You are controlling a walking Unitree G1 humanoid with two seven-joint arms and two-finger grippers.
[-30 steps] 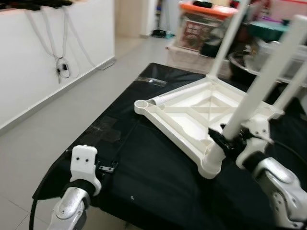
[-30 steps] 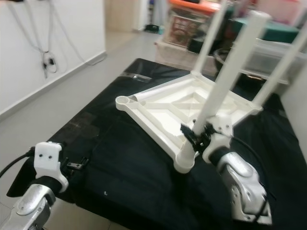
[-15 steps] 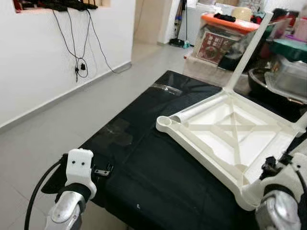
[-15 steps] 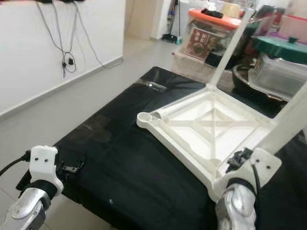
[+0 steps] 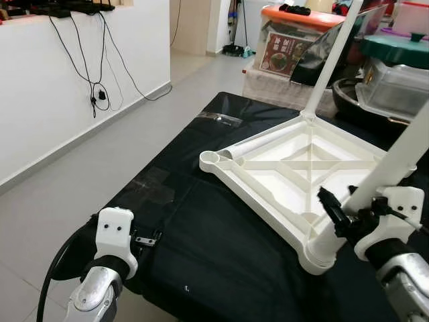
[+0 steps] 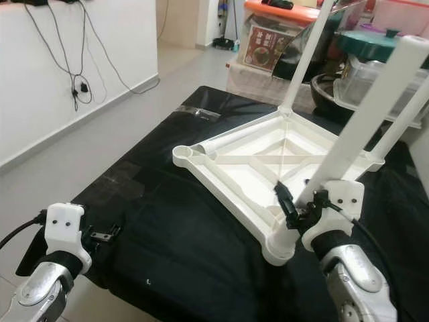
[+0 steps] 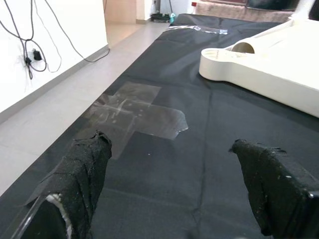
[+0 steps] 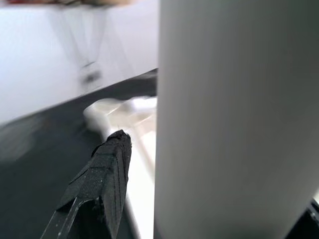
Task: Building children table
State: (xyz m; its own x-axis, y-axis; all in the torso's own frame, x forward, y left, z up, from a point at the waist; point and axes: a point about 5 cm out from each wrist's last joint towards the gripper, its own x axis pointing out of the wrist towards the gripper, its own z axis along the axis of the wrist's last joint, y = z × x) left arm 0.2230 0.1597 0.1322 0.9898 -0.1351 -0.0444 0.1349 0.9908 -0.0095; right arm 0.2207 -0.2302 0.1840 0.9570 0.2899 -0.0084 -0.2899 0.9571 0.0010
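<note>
Right hand (image 6: pixel 295 209) is open around my near white leg (image 6: pixel 355 131), just above its corner socket on the upturned children's table (image 6: pixel 261 157). That ribbed plastic top lies on a black cloth surface (image 6: pixel 188 235); storage bins (image 5: pixel 295 40) crowd beyond it. Left wrist view: left hand (image 7: pixel 174 189) spread wide, holding nothing, over a clear tape patch (image 7: pixel 137 114). Right wrist view: one finger (image 8: pixel 102 184) beside the smooth round leg.

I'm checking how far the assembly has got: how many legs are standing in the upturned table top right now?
3. One leg at the far corner, one at the right corner, and the near one between the right gripper's open fingers. The left corner socket of the table top has none.
</note>
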